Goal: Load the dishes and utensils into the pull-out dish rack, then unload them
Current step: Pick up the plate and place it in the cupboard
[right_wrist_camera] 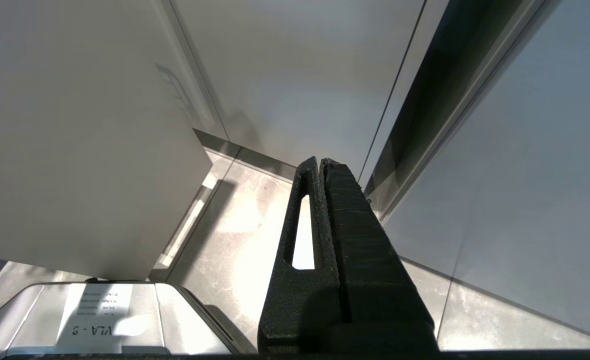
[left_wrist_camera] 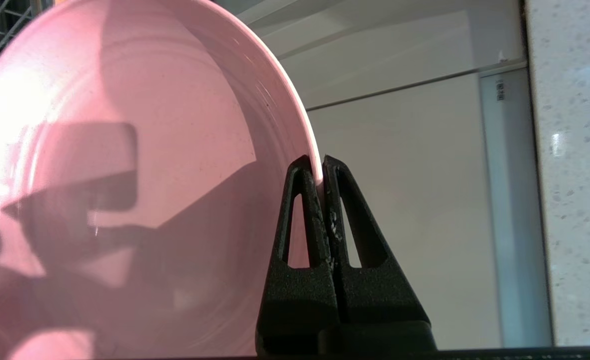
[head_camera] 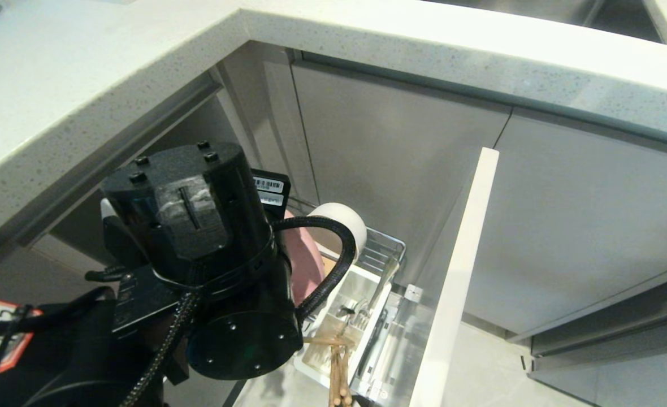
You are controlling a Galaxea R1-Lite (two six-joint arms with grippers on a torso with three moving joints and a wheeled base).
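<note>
A: Nearest the head camera, the left arm [head_camera: 198, 265] fills the lower left and hides its own claw. In the left wrist view the left gripper [left_wrist_camera: 320, 165] is pinched tight on the rim of the pink plate [left_wrist_camera: 125, 200], which stands on edge.

B: Where is the plate relative to the rack?

A: Only a sliver of the plate [head_camera: 305, 265] shows past the arm, over the near part of the pull-out dish rack [head_camera: 387, 249]. Can't tell whether it sits between prongs or is lifted clear. Just beyond, the white cutlery tub [head_camera: 376, 308] holds the metal spoon [head_camera: 381, 285]; the chopsticks [head_camera: 338, 367] lean at its near end. The cream bowl [head_camera: 345, 223] stands on edge behind the plate. Farthest, the cabinet front [head_camera: 452, 294] and the countertop [head_camera: 480, 62] above.

B: Load or unload?

A: Judgement: everything appears racked, so likely loading, the plate just going in.

B: Advice for the step?

A: Keep the plate upright and let it settle in the rack so it doesn't knock the bowl, then open the gripper. The grip is on the rim alone, so move slowly; a swing could twist it loose. Mind the countertop overhang.

B: Right arm?

A: Parked; the right gripper [right_wrist_camera: 322, 165] is pressed together, empty, aimed at the floor.
</note>
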